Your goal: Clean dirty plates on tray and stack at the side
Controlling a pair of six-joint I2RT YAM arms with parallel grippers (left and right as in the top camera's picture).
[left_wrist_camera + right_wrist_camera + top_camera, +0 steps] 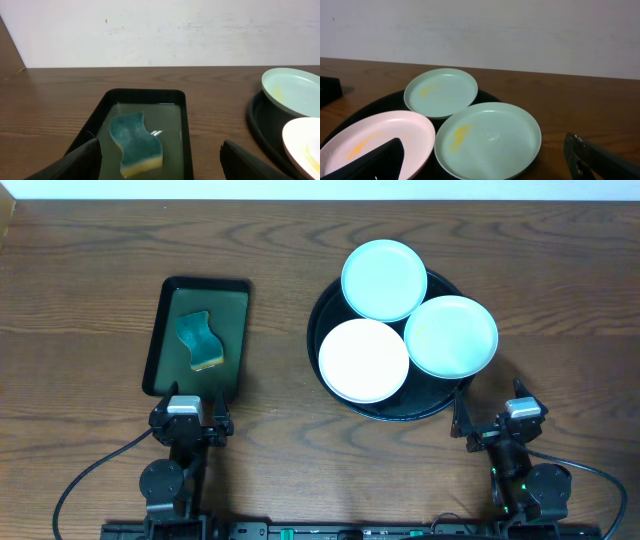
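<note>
Three plates lie on the round black tray [330, 310]: a pale blue one [384, 279] at the back, a pale mint one [451, 336] at the right, a white one [363, 360] at the front left. In the right wrist view the back plate [441, 92], the mint plate [488, 140] and the white plate [375, 140] each show a yellow smear. My left gripper [190, 412] is open and empty at the near end of the rectangular tray. My right gripper [505, 417] is open and empty, just in front of the mint plate.
A rectangular black tray [162, 330] with a greenish inside stands at the left and holds a teal and yellow sponge [200, 340], also seen in the left wrist view [136, 144]. Bare wooden table lies between the two trays and to the right.
</note>
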